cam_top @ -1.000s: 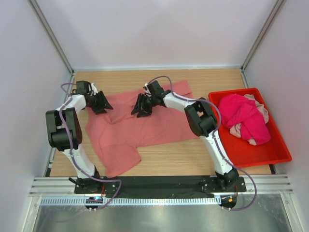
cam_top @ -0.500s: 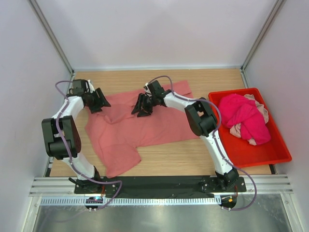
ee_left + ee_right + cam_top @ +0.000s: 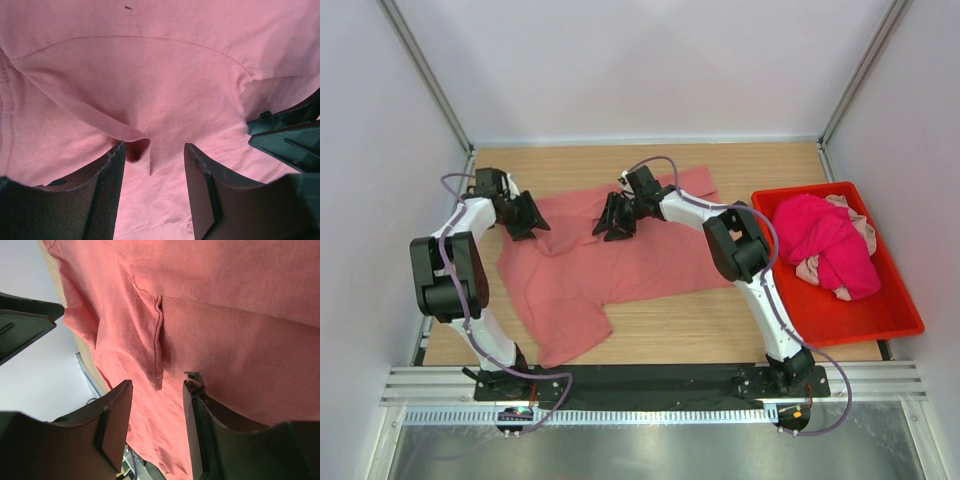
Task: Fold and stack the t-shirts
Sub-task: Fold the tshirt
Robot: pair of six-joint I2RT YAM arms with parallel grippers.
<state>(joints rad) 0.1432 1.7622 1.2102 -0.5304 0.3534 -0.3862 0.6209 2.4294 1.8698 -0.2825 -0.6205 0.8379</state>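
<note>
A: Where's the coral shirt (image 3: 610,265)?
B: Spread on the table (image 3: 740,320), left of centre, one sleeve toward the near edge, rumpled around the collar.
A: And the left gripper (image 3: 155,150)?
B: Down at the shirt's far-left part, jaws spread. A small raised fold of cloth sits between them (closer to one finger, and not pinched).
A: The right gripper (image 3: 157,385)?
B: At the shirt's far edge, near the middle of the table. Its jaws stand apart too; a stitched hem ridge runs up between the fingers, nothing clamped.
A: The other shirts?
B: In the red bin (image 3: 860,315) at the right: a magenta shirt (image 3: 825,240) bunched on top, a pale pink shirt (image 3: 810,270) showing at its edges. Both grippers are well apart from the bin.
</note>
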